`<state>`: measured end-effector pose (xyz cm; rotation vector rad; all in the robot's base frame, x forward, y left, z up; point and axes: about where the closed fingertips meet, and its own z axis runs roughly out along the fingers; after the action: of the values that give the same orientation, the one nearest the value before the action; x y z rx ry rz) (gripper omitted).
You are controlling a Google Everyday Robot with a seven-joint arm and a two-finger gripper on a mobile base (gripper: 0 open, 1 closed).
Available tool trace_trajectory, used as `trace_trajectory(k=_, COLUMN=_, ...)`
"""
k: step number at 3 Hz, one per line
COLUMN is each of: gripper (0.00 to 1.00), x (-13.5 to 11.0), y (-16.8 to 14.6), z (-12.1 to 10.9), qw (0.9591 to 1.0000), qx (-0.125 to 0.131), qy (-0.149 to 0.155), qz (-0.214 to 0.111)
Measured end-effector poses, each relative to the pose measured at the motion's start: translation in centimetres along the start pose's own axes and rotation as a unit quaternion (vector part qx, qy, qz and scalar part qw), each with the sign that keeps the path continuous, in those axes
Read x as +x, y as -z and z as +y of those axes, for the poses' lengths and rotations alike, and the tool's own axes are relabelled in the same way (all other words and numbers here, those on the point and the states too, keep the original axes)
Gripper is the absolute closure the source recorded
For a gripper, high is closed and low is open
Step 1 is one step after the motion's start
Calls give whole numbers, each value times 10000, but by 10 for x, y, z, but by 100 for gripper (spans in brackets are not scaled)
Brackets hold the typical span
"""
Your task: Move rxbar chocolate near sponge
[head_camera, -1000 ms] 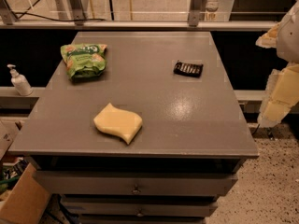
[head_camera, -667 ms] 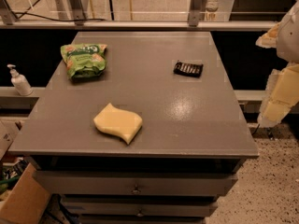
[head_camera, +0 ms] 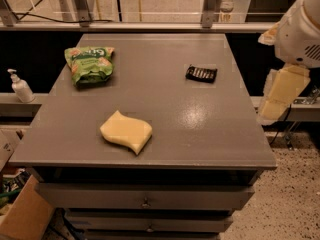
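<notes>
Lying upper left on grey table [head_camera: 160,54]: green snack bag [head_camera: 90,64]. Lower centre-left: sponge [head_camera: 126,132], pale yellow, wavy. Upper, right of centre: rxbar chocolate [head_camera: 201,74], small, flat, black, white lettering, well apart from sponge. Right edge, off table: gripper [head_camera: 280,94], open or closed cannot tell.

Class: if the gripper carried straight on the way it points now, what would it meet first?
The gripper hangs beyond the right edge of the table, pointing down. Probably the speckled floor first, not the rxbar chocolate. Depth is unclear, so it might clip the table edge.
</notes>
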<state>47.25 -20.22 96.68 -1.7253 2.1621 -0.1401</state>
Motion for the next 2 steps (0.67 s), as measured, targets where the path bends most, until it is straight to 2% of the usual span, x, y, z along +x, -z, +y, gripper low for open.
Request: trace_trajectory(k=2, gripper=0, x=-25, y=-51, z=-39, qw=9996, qx=211, qy=175, qz=114)
